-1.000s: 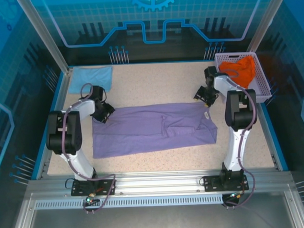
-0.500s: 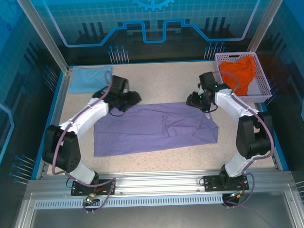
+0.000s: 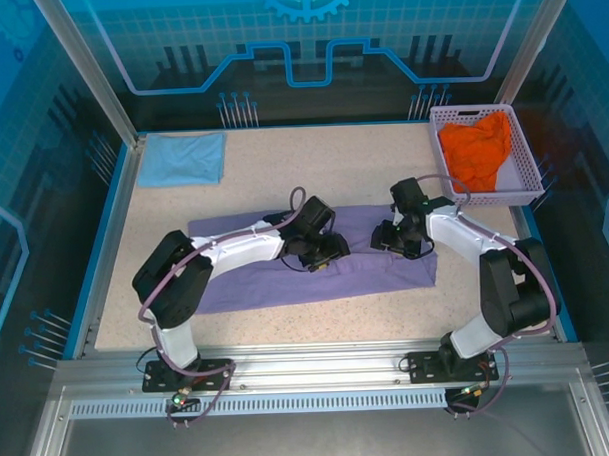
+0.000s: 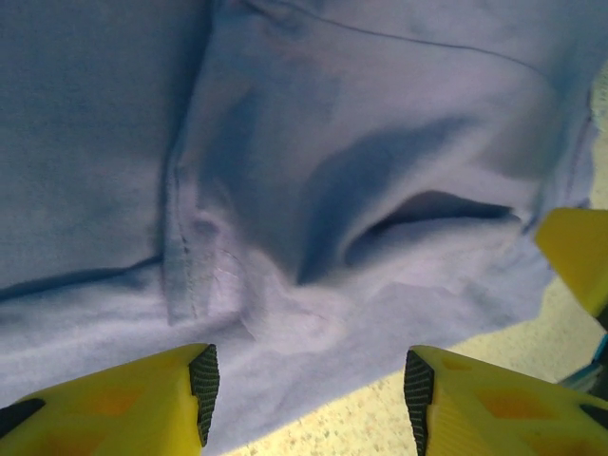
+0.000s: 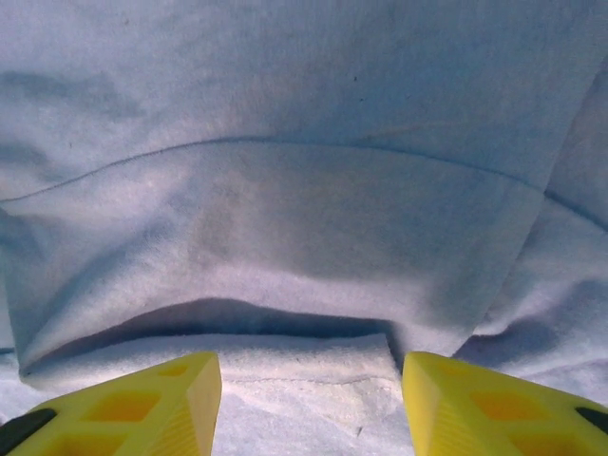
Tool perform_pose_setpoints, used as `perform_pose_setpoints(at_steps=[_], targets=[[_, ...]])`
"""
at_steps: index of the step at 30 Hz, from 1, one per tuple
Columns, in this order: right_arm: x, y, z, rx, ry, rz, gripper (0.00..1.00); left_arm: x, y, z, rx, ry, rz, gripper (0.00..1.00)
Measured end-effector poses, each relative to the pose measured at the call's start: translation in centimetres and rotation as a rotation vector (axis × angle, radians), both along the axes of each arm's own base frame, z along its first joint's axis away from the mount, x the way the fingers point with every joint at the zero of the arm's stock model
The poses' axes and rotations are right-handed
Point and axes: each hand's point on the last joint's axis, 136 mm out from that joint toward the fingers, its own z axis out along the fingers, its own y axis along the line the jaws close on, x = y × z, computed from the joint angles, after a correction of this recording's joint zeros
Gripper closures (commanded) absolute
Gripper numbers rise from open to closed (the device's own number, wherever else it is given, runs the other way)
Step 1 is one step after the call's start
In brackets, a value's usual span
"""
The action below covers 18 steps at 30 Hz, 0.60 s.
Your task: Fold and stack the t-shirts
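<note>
**On the counter: both arms over the purple shirt**

Across the middle of the counter (image 3: 312,168) lies the purple shirt (image 3: 236,285). It is spread in a long band from left to right, creased and doubled near its centre. The left arm reaches from its base over the cloth, and the left fingers (image 3: 326,259) sit low above the shirt's middle. The right arm bends inward, and the right fingers (image 3: 389,239) sit above the shirt's right part, near the left pair but apart from it.

From the left wrist, the yellow fingers (image 4: 114,408) stand released, with a wide gap between their dark pads, and grasp nothing. Beyond them the purple shirt (image 4: 332,142) shows a stitched hem and a raised fold with a dark hollow under it. Past its edge, speckled counter (image 4: 361,418) shows.

From the right wrist, the fingers (image 5: 123,408) are likewise spread and hold nothing. The shirt (image 5: 285,142) lies beneath them, one layer's edge lifted over another with a shadow below. Whether either pair touches the cloth, I cannot tell.

At the far left corner the blue shirt (image 3: 182,157) lies flat, well apart from the purple one. At the far right, the basket (image 3: 489,198) holds the crumpled orange shirt (image 3: 477,147).
</note>
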Motion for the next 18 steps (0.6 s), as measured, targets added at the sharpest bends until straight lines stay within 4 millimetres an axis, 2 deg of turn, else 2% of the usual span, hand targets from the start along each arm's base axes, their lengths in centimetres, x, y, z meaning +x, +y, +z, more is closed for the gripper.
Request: perform_pose_setpoints(at_steps=[3, 8, 14, 18], targets=[[0.4, 0.1, -0.5, -0.004, 0.011, 0.007, 0.51, 0.1, 0.2, -1.3, 0.036, 0.012, 0.007, 0.44], [0.5, 0.3, -1.4, -0.010, 0.040, 0.016, 0.52, 0.3, 0.4, -2.4, 0.071, 0.016, 0.007, 0.48], [0.1, 0.9, -1.5, -0.011, 0.041, 0.040, 0.53, 0.3, 0.6, -2.7, 0.082, 0.017, 0.007, 0.57], [-1.3, 1.0, -1.8, -0.015, 0.056, 0.057, 0.54, 0.5, 0.8, -2.8, 0.095, 0.005, 0.015, 0.65]])
